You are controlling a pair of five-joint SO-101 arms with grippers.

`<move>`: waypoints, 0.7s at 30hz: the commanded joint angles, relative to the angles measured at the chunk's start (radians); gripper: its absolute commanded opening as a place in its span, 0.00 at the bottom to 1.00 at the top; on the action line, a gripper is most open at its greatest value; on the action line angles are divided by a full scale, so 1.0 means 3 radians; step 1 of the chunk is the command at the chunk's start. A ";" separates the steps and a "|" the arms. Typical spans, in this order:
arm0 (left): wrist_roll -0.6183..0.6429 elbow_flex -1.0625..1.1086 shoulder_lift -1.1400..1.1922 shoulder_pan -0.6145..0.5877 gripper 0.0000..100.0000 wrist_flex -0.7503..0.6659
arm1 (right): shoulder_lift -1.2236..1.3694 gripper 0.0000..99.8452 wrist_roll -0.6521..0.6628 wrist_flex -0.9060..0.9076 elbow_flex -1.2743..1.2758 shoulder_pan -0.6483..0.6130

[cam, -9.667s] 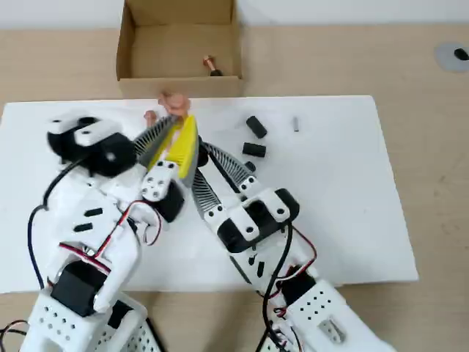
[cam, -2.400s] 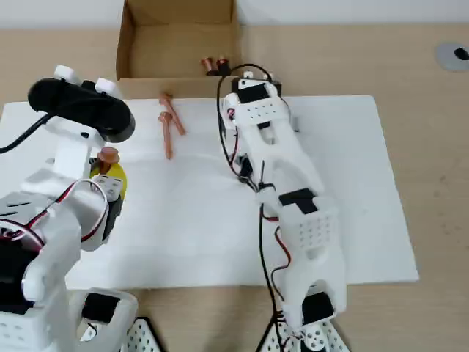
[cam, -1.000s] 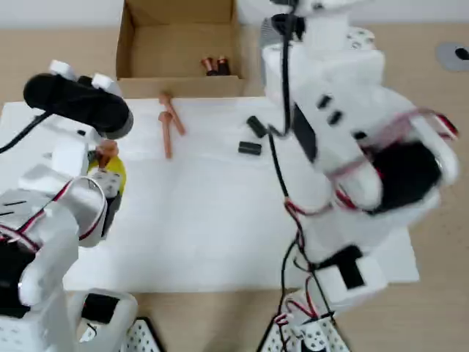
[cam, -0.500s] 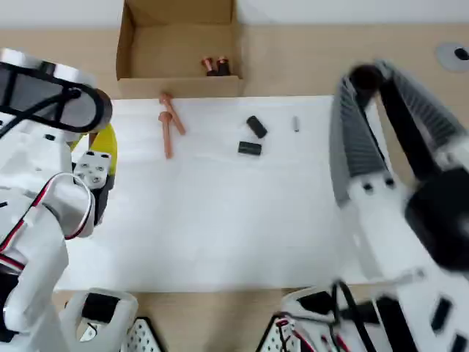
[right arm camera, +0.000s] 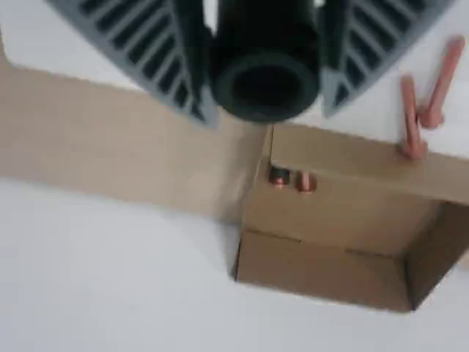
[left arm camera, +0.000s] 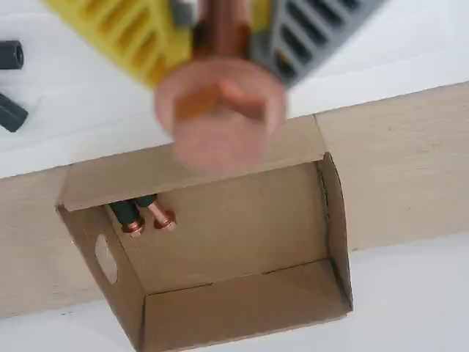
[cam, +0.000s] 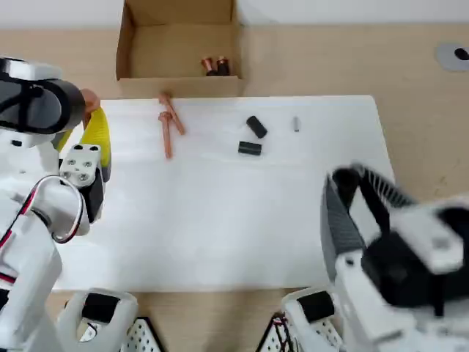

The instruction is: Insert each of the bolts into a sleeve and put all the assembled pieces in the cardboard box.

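Note:
My left gripper (cam: 91, 117), with a yellow finger, is shut on a copper bolt (cam: 89, 100) above the mat's far left edge; in the left wrist view the bolt's head (left arm camera: 220, 110) points at the cardboard box (left arm camera: 242, 312). My right gripper (cam: 352, 178) is shut on a black sleeve (right arm camera: 265, 70) over the mat's near right part. The cardboard box (cam: 179, 86) holds two assembled pieces (cam: 215, 66). Two loose bolts (cam: 168, 125) lie in front of the box. Two loose sleeves (cam: 256, 126) (cam: 250, 148) lie mid-mat.
A white mat (cam: 220, 220) covers the wooden table, bare across its middle and front. A small grey pin (cam: 296, 123) lies right of the sleeves. A grey disc (cam: 454, 55) sits at the far right table edge.
The right arm has swung back from beside the box to the near right with a sleeve in its gripper. The left gripper with its bolt has shifted slightly left and farther away.

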 commanded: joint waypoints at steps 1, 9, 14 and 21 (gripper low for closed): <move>0.0031 -0.0133 -0.0161 0.0061 0.01 -0.0072 | -0.0483 0.01 -0.0031 -0.0138 0.0417 0.0054; 0.0225 -0.0092 -0.0355 0.0951 0.01 0.0046 | -0.1859 0.01 -0.0020 -0.0987 0.2279 0.0054; 0.0307 -0.0036 -0.0381 0.1054 0.01 -0.0215 | -0.2851 0.01 -0.0031 -0.1897 0.3767 0.0049; 0.0527 0.0210 -0.0391 0.1335 0.01 -0.0696 | -0.2831 0.01 -0.0179 -0.2752 0.4483 -0.0524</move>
